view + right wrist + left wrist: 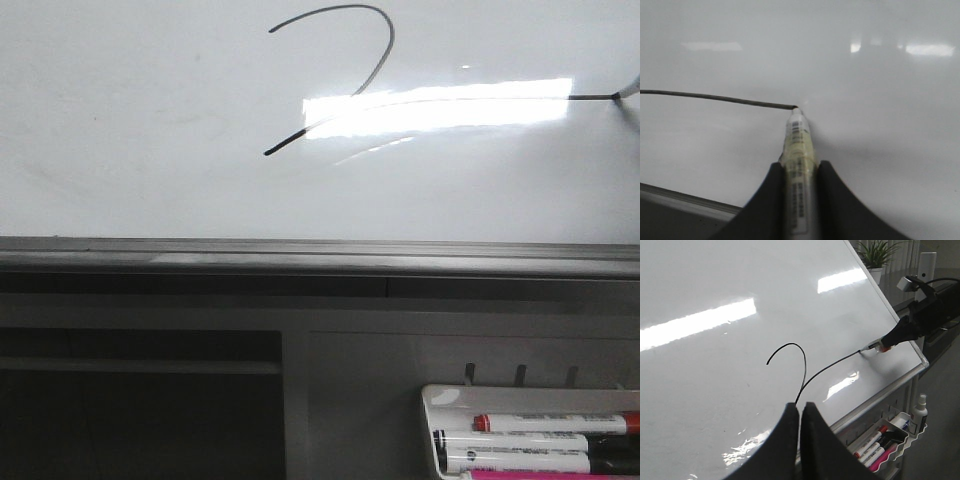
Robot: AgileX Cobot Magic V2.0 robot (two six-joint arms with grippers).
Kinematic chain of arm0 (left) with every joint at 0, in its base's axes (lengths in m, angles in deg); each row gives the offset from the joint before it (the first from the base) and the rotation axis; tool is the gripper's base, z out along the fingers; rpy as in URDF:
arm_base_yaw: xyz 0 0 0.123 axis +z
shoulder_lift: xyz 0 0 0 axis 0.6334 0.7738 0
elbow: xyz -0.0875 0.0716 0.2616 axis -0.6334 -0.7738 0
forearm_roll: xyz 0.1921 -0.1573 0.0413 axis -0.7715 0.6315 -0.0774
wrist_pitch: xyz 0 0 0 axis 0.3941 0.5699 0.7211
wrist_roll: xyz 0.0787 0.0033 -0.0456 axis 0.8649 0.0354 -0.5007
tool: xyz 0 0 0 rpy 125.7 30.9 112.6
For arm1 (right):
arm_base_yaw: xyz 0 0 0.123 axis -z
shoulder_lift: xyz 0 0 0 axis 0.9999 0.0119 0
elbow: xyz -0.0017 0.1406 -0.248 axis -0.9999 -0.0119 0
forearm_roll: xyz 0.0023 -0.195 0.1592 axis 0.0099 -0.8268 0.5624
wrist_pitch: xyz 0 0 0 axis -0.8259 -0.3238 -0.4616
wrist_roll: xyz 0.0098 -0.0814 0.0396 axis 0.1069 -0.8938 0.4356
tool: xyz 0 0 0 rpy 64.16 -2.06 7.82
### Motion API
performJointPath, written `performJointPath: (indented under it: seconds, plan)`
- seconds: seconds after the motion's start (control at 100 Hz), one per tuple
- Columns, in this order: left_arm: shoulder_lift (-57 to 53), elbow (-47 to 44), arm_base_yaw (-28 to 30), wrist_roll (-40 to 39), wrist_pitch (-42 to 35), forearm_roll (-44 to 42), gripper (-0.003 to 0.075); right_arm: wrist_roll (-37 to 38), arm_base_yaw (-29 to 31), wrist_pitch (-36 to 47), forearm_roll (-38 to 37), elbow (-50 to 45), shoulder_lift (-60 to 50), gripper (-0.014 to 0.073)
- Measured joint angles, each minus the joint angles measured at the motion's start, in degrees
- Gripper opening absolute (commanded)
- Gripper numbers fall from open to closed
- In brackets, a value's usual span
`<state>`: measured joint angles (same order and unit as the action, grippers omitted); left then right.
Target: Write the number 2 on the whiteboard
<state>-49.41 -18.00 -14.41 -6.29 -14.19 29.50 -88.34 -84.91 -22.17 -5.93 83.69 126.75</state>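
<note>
Leftmost, the left gripper (800, 412) has its two dark pads pressed together with nothing between them, idle before the whiteboard (130, 130). On the board's upper middle stands the number 2 (378, 45): hook, slanting stroke and a long base running rightward through the glare. At the base's far end the marker (798, 150) touches the surface, clamped between the pads of the right gripper (800, 172), whose jaws stand only as wide as the barrel.

To finish the base well, the tip would best be kept in light, even contact and drawn level, then lifted straight off the board so that no tail or smear is left; judging by its length, the stroke looks nearly complete.

Count: one whiteboard, one drawn figure, one marker in hand. Below the board, at right, one white pen tray (912, 432) holds at least three pens (515, 445), a further pink one partly cut off. Beside it stands one small bottle (920, 412).
</note>
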Motion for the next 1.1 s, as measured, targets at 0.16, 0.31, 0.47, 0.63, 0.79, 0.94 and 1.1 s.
performJointPath:
  seconds: [0.16, 0.31, 0.47, 0.63, 0.79, 0.94, 1.1]
  plan:
    - [0.0, 0.0, 0.0, 0.0, -0.31, 0.24, -0.0016, -0.34, -3.98, 0.0, 1.63, 0.78, -0.71, -0.006]
    - [1.4, 0.0, -5.24, 1.21, -1.32, 4.39, 0.0195, -7.16, -15.62, -1.31, 8.59, 4.79, -2.81, -0.006]
    - [10.45, 1.58, -5.59, 15.14, -1.76, 17.34, 0.0442, -16.19, -32.53, -2.06, 11.89, 10.09, -4.25, -0.006]
    - [22.31, 5.5, -5.68, 31.61, -1.65, 28.89, 0.0438, -25.67, -46.53, -2.64, 11.97, 11.09, -3.68, -0.006]
    - [30.45, 10.09, -5.68, 38.54, 0.72, 32.38, 0.0438, -28.28, -54.41, -2.71, 8.98, 11.09, -2.6, -0.006]
    - [35.22, 12.8, -5.68, 43.96, 3.79, 34.87, 0.0438, -28.68, -57.81, -2.71, 7.79, 11.09, -1.61, -0.006]
    - [38.48, 13.54, -5.68, 46.03, 4.91, 35.57, 0.0438, -28.95, -59.58, -2.71, 6.74, 11.09, -0.39, -0.006]
